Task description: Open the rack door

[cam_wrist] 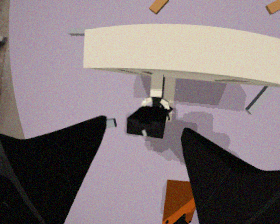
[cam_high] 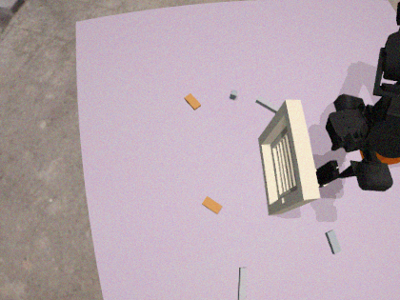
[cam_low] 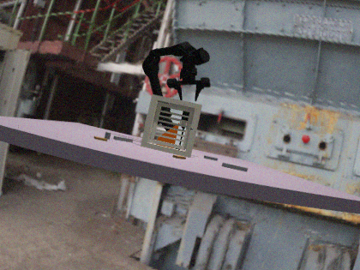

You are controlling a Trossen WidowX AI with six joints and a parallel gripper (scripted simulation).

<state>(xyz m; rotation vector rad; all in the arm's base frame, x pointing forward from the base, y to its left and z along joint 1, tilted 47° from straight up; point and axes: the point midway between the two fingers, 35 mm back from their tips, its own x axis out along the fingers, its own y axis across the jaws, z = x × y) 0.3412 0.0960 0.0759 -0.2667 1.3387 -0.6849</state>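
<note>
Pale lilac counter (cam_high: 157,161) (cam_low: 107,147) (cam_wrist: 55,100) with its scattered pieces

A cream slatted rack frame (cam_high: 310,170) (cam_low: 195,132) (cam_wrist: 175,50) stands upright on it; two flat orange blocks (cam_high: 192,101) (cam_high: 212,205) lie apart, and a small grey cube (cam_high: 233,94) sits near a thin grey bar (cam_high: 266,105).

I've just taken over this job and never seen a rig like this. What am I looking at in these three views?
One black arm carries a two-fingered gripper. The top view looks down on the pinkish table; the exterior view looks from the side, through the slatted door of a pale frame. The wrist view looks out past the fingers. Between and beyond them is the door's black handle. Small orange and grey pieces lie around the frame. Nothing is held: the gripper is open, its fingers apart either side of the handle in the wrist view.
</note>
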